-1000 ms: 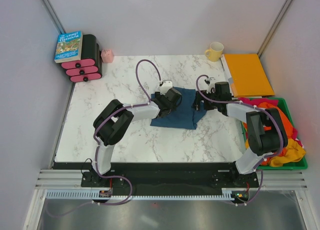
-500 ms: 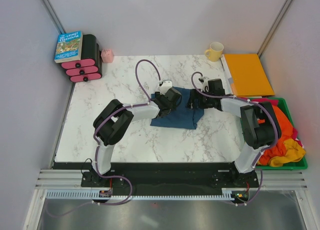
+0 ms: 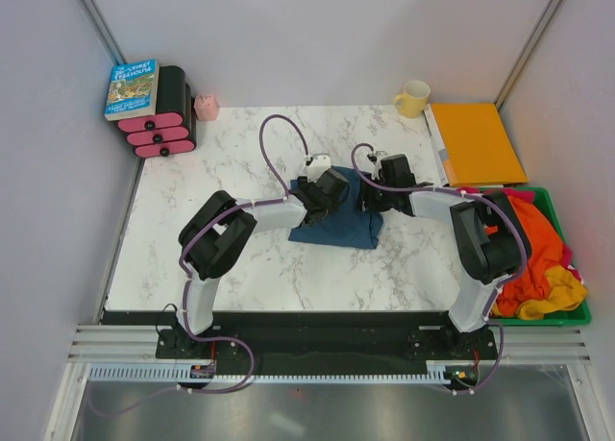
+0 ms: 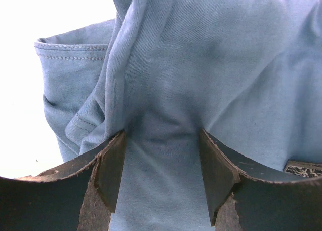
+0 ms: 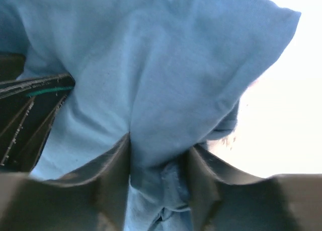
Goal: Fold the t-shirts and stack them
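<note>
A dusty teal-blue t-shirt [image 3: 344,225] lies bunched on the marble table [image 3: 240,258] at its middle. My left gripper [image 3: 322,193] rests on the shirt's upper left part; in the left wrist view its jaws [image 4: 162,155] stand apart and open, pressed into the blue cloth [image 4: 211,70] that spans the gap. My right gripper [image 3: 371,199] is at the shirt's upper right edge. In the right wrist view it [image 5: 160,158] is closing on a bunched fold of the cloth [image 5: 166,80], hem included. Orange [image 3: 533,239], yellow [image 3: 565,287] and magenta [image 3: 479,192] t-shirts lie heaped at the right.
The heap sits in a green bin [image 3: 550,199] at the table's right edge. Behind it lie a flat orange folder [image 3: 476,143] and a yellow mug [image 3: 413,98]. At the back left stand a book [image 3: 132,87], a black-and-pink stack [image 3: 163,124] and a small pink box [image 3: 205,106].
My right gripper has slid left onto the shirt's right edge and narrowed its jaws onto the cloth, pushing that edge inward. The left arm has stayed put.
</note>
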Controlling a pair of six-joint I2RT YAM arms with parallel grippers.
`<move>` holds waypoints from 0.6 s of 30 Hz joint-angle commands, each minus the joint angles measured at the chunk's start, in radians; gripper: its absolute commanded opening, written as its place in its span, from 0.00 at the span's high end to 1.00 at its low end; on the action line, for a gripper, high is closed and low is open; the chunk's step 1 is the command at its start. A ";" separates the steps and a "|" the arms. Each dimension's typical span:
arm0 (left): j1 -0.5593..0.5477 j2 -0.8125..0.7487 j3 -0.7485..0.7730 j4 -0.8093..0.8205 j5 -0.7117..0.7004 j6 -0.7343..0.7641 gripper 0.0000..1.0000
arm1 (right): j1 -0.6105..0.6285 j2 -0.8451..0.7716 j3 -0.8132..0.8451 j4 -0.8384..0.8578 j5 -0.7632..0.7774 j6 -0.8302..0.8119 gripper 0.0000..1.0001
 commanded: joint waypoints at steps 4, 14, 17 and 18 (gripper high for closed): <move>-0.012 0.005 -0.039 -0.048 0.045 -0.055 0.35 | 0.016 -0.040 -0.100 -0.050 0.061 0.063 0.76; -0.040 -0.148 -0.119 0.002 0.002 -0.008 0.23 | 0.018 -0.109 0.009 -0.197 0.218 -0.146 1.00; -0.043 -0.199 -0.140 0.002 -0.002 -0.006 0.22 | 0.018 -0.181 0.024 -0.218 0.285 -0.204 1.00; -0.045 -0.229 -0.145 0.002 -0.005 -0.011 0.22 | 0.015 -0.210 0.032 -0.228 0.307 -0.216 1.00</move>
